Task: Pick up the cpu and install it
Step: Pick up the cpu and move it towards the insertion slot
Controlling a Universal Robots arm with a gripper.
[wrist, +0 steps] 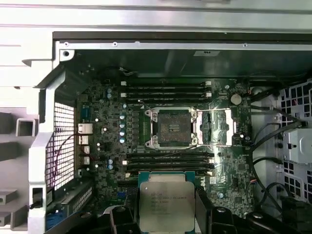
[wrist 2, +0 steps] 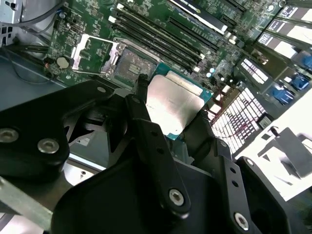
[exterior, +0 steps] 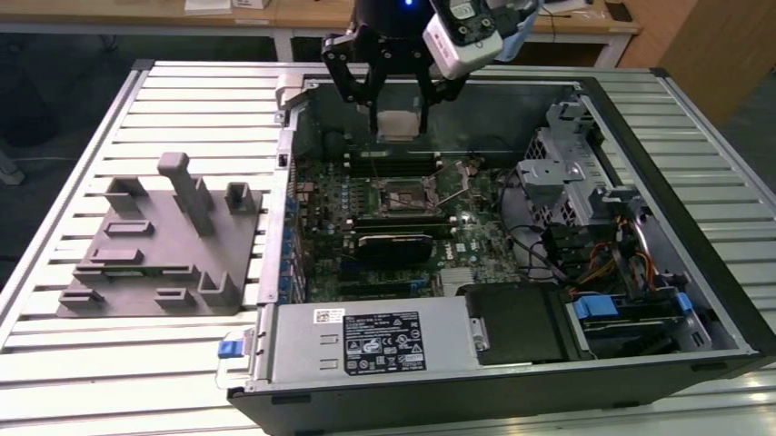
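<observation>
The cpu (wrist: 166, 204): hanging clamped by two opposite edges between the two fingers of the claw (wrist: 166, 218), metal top facing the cameras in both wrist views, well clear of the motherboard beneath. Taking the exterior view as a clock face centred on the claw (exterior: 398, 116): finding the open socket (exterior: 401, 193) at six o'clock, near the cpu (exterior: 398, 125) but apart from it and lower down, with nothing standing between them. Reading the chip as close to square, so no long axis worth naming. In the first wrist view, seeing its edges running parallel to the frame of the socket (wrist: 173, 127), and judging the two already squared to each other. Noting the load plate (wrist: 217, 127) lying swung open just beside the socket, leaving the contact bed bare. Counting, in the exterior view: one cpu, one socket, one claw on one arm, one open computer case (exterior: 485, 391), two banks of memory slots (exterior: 391, 163) flanking the socket at twelve and six o'clock, one black block (exterior: 391, 243) further along at six o'clock, and one grey fixture (exterior: 145, 263) resting on the slatted bench (exterior: 97, 363) at about eight o'clock.
</observation>
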